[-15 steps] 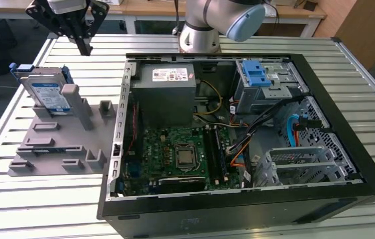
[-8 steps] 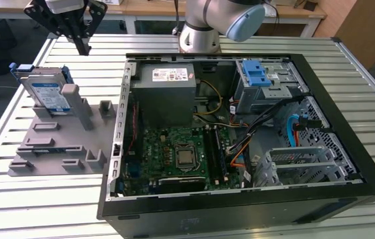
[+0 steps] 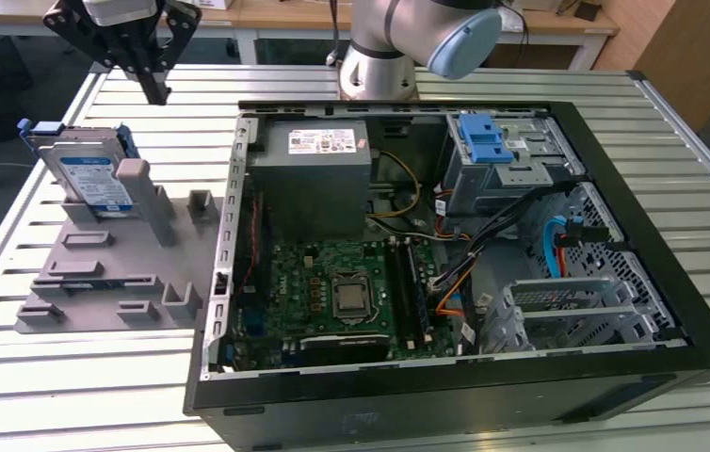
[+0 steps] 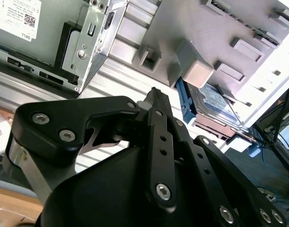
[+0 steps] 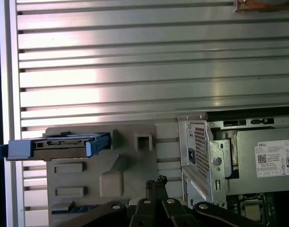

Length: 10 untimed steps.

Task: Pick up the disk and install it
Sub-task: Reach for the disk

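The disk (image 3: 85, 174) stands on edge in a grey fixture (image 3: 117, 273) at the exterior view's left; it is silver with a blue-and-white label and a blue carrier around it. My gripper (image 3: 154, 92) hangs above and slightly behind it, apart from it, its black fingers shut on nothing. In the first wrist view the disk (image 5: 59, 144) appears edge-on, off to one side of the gripper (image 5: 156, 182). The second wrist view has the disk (image 4: 213, 101) beyond the closed gripper (image 4: 156, 94).
An open black computer case (image 3: 656, 217) lies on the slatted metal table (image 3: 54, 395). Inside are a grey metal box with a white sticker (image 3: 317, 155), a grey cage with a blue latch (image 3: 493, 141), the motherboard (image 3: 343, 292) and cables. The arm's base (image 3: 374, 71) stands behind the case.
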Tool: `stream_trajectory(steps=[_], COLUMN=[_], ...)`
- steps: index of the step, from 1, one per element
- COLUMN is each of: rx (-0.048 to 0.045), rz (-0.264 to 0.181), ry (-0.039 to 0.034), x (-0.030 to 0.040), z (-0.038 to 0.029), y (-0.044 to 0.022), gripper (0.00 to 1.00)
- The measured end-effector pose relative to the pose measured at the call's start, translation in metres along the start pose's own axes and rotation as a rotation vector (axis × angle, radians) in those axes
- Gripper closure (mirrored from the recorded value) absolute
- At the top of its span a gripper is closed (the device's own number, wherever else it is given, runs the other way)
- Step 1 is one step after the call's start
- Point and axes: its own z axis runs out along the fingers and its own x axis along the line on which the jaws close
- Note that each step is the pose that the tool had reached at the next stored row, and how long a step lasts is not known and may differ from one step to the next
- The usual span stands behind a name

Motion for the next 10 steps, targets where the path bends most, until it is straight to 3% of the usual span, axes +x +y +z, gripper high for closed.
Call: stream_trajectory(steps=[4, 10], rx=[0.0004, 0.0024], rz=[0.0, 0.0], ry=[0.0038, 0.0038], x=[0.0029, 0.0154], z=[0.0002, 0.0013], y=[0.0, 0.0015], gripper=[0.89, 0.89])
